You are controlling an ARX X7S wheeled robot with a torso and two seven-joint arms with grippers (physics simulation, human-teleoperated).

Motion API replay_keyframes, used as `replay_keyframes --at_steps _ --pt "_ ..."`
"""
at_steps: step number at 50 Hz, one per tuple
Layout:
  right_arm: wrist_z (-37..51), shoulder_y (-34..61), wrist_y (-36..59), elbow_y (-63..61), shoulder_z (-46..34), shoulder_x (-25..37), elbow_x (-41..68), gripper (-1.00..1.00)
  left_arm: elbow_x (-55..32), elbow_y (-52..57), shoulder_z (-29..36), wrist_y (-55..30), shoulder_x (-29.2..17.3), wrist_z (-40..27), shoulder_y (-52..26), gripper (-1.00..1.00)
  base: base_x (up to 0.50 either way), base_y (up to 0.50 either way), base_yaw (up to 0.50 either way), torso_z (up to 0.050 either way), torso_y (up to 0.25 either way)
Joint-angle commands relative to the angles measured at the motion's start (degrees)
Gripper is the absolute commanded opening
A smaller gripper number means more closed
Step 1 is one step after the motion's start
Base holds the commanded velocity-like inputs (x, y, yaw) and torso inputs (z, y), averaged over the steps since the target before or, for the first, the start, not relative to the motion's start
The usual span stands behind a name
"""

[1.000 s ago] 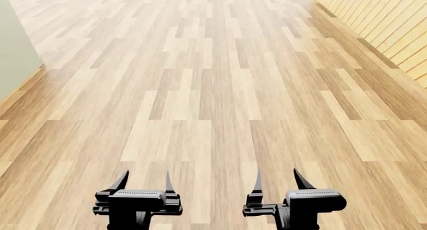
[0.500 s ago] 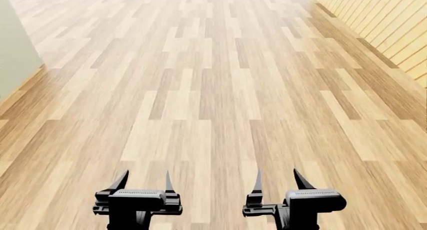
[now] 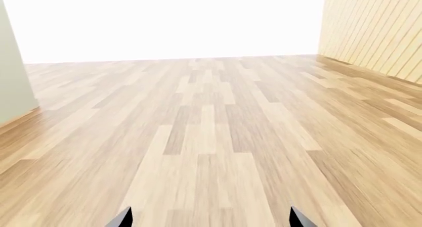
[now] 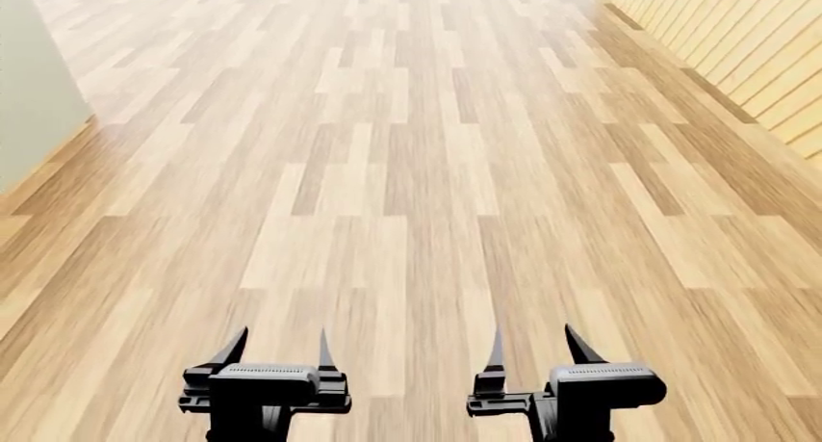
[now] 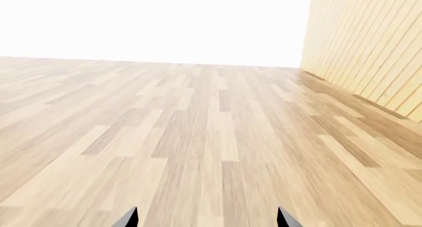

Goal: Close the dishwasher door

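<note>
Black left hand (image 4: 275,348) and black right hand (image 4: 532,345): both released, empty, above light wood plank floor (image 4: 411,172). Slatted wooden wall (image 4: 745,47) at right; pale green panel (image 4: 33,86) at left. Dishwasher door: out of sight.

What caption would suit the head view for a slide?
Both grippers, left gripper and right gripper, open above bare wooden floor; no dishwasher door visible.

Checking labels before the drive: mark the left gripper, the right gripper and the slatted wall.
left gripper (image 4: 276,346): head view, gap midway between its open jaws.
right gripper (image 4: 538,344): head view, gap midway between its open jaws.
slatted wall (image 4: 757,52): head view, on its wooden slats.
</note>
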Motion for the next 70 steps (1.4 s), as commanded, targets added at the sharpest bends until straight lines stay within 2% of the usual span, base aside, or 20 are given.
replay_keyframes --at_steps 1,70 --pt "0.23 0.12 0.01 0.07 -0.19 0.15 0.24 1.0 -0.25 0.0 0.2 -0.02 -0.2 -0.2 -0.07 1.0 -0.18 0.0 0.0 0.0 0.0" --pt "1.46 0.48 -0.12 0.14 -1.67 1.05 0.92 1.0 -1.24 0.06 1.47 0.16 -1.13 -1.43 -0.3 1.0 -0.23 0.0 0.0 0.0 0.0"
